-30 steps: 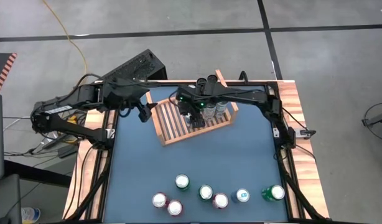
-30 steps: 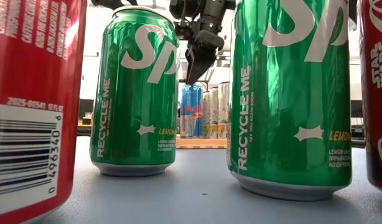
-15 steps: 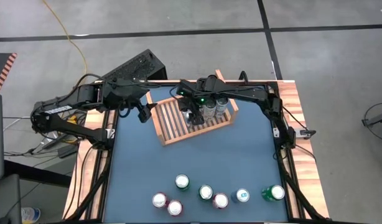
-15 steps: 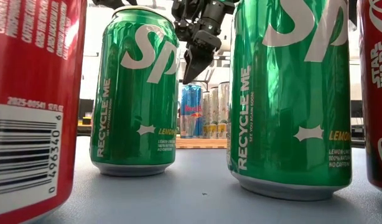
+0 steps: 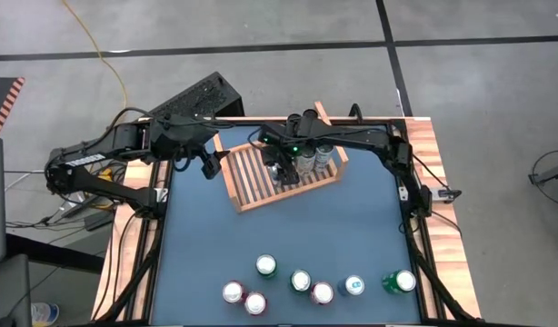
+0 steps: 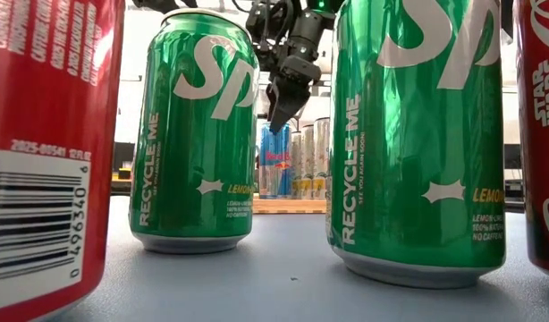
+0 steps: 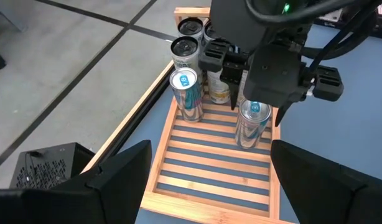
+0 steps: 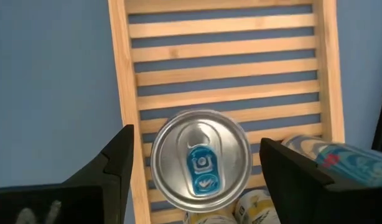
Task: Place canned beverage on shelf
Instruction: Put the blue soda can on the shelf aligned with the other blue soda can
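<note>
Blue bench (image 5: 288, 236): my right tool (image 7: 250, 93) hangs open above a can (image 8: 201, 159) standing on the shelf (image 5: 252, 182) near the far edge; seven cans (image 5: 302, 282) wait along the near edge.

shelf (image 5: 247, 182): light wooden slatted rack, angled, far middle of desk (image 5: 333, 236)
can (image 8: 200, 160): blue-tabbed, upright on shelf slats
spare cans (image 5: 302, 282): upright, near edge

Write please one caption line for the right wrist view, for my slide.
Right gripper, fingers open, directly above a blue-tabbed can standing on the slatted wooden shelf.
</note>
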Tool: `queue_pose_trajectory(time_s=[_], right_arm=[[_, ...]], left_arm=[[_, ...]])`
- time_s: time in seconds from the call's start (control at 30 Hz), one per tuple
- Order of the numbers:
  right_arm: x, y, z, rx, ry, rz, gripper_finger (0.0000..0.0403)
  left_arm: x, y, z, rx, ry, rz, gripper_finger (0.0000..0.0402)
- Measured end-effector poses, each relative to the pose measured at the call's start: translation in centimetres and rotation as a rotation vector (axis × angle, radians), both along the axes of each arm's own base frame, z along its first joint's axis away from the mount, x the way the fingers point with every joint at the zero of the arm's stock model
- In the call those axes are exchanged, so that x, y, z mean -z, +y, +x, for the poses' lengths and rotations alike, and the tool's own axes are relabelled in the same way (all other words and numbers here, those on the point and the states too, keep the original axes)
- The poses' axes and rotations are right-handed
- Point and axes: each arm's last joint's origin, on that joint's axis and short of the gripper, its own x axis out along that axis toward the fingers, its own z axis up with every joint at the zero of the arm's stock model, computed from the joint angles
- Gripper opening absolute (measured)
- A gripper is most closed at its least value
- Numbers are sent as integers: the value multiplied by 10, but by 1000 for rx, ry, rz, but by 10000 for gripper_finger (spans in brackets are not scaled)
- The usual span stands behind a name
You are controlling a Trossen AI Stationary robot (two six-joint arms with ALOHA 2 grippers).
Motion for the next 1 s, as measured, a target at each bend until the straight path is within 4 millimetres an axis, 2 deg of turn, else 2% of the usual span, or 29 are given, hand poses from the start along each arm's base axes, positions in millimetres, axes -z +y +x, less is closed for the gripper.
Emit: queue_pose_trajectory(time_s=[0.23,0.4,0.63,0.83,1.0], right_arm=[[4,-6,0,9,15,3,242],[15,-6,2,11,54,12,198],[17,-3,5,16,58,3,137],[13,-4,0,27,73,-6,134],[3,-14,-10,47,69,3,135]], left_arm=[[0,0,0,0,0,1,316],[0,0,0,-4,-2,-2,316],[0,0,0,-4,-2,-2,316],[0,0,0,-5,-2,-2,316],[0,0,0,-3,-1,0,316]])
